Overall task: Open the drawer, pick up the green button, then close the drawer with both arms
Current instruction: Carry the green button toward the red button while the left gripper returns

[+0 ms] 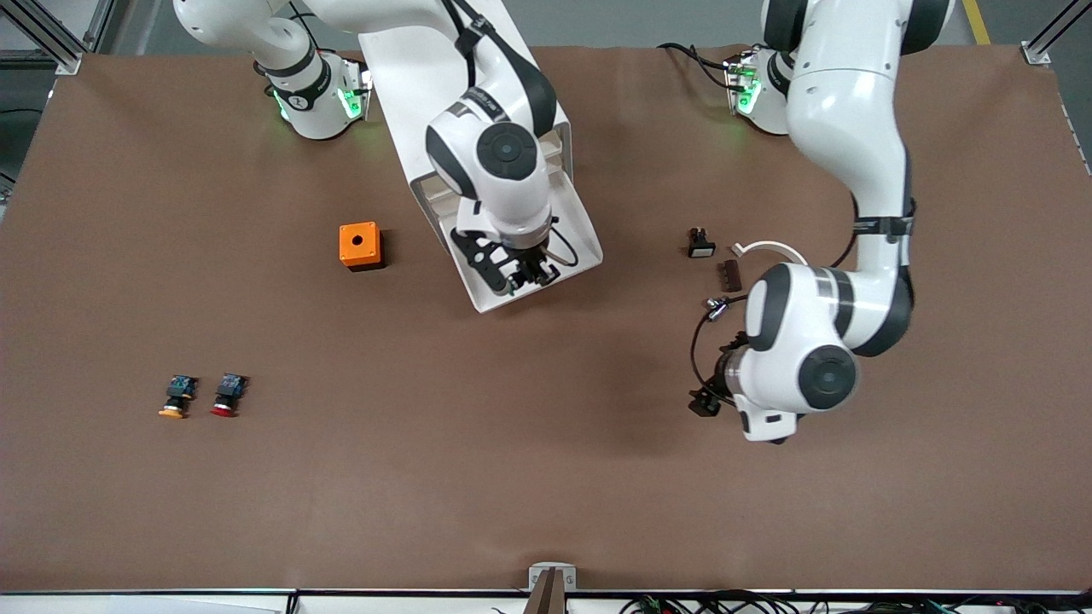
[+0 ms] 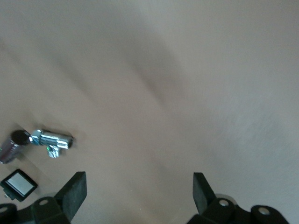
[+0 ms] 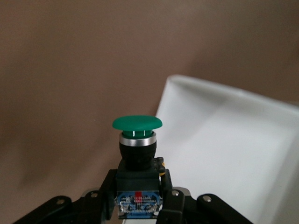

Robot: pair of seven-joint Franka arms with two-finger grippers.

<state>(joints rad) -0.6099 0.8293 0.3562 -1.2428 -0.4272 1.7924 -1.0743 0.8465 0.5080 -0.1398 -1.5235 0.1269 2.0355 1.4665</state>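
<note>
In the front view the right arm reaches from its base at about eleven o'clock down over the pulled-out drawer, whose white tray juts from the cabinet toward five o'clock; the right gripper hangs over the drawer's outer end, and the green button is barely visible there. An orange box sits at nine o'clock from the drawer, and the yellow-capped button and red-capped button lie at about eight o'clock, nearer the camera. The left arm is moving, its left gripper over bare worktop at roughly four o'clock. In the left wrist view the left jaws stand spread with nothing between them, small metal and black parts lying on the worktop near one finger. In the right wrist view the right jaws pinch the button's black-and-blue body just below the chrome collar, cap upward, over the drawer's edge. The button looks light, rigid plastic; its domed cap seems slippery, so the squared body is likely the safer hold.
</note>
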